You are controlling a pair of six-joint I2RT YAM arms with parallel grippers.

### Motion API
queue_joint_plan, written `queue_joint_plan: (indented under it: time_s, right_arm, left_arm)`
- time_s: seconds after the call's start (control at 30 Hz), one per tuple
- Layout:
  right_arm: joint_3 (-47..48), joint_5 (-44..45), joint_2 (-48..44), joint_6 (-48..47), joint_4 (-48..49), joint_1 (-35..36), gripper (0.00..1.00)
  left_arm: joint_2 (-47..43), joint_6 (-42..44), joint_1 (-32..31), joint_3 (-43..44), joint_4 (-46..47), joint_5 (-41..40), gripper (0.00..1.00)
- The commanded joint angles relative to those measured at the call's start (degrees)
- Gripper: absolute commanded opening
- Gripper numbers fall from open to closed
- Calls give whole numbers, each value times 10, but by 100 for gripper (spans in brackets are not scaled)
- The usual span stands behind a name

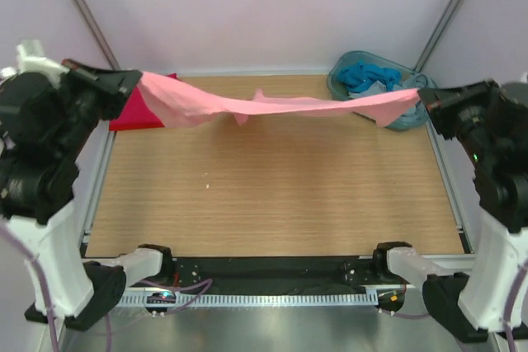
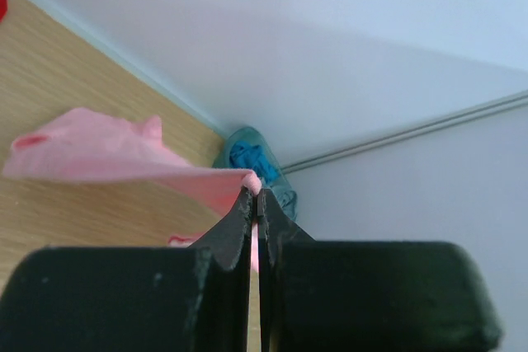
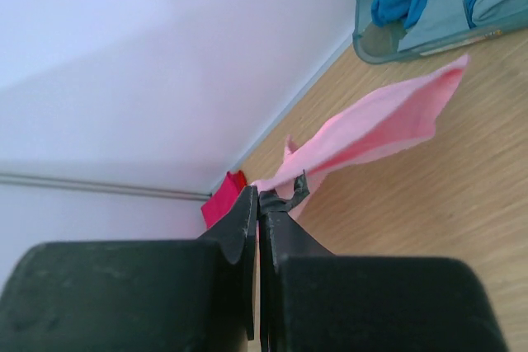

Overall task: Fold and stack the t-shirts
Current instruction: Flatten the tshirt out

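twice pinching the salmon-pink t-shirt (image 1: 272,106), clamping one end in the left gripper (image 1: 132,82) and the other in the right gripper (image 1: 422,96), stretching it above the table (image 1: 272,195) at its far half, likely readying it for laying flat; leaving the red t-shirt (image 1: 132,113) at the table's far-left corner, minding the teal basket (image 1: 340,72) at its far-right corner.

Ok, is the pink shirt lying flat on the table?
No, the pink t-shirt hangs stretched in midair between the left gripper and right gripper.
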Motion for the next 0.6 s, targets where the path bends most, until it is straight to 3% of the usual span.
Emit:
queue_joint_plan:
  time_s: [0.0, 0.1, 0.33, 0.47, 0.57]
  right_arm:
    - [24, -28, -68, -10, -88, 0, 1]
    - [77, -33, -85, -6, -141, -1, 1]
    - [8, -47, -92, -18, -101, -1, 1]
    - [-109, -65, -62, -11, -25, -1, 1]
    - [-183, -117, -15, -3, 151, -1, 1]
  left_arm:
    - [-76, 27, 3, 71, -70, -47, 0]
    - [-96, 8, 4, 124, -112, -63, 0]
    - [-89, 16, 3, 68, -122, -52, 0]
    - [-48, 61, 3, 35, -90, -79, 0]
    - [-21, 85, 3, -74, 19, -103, 0]
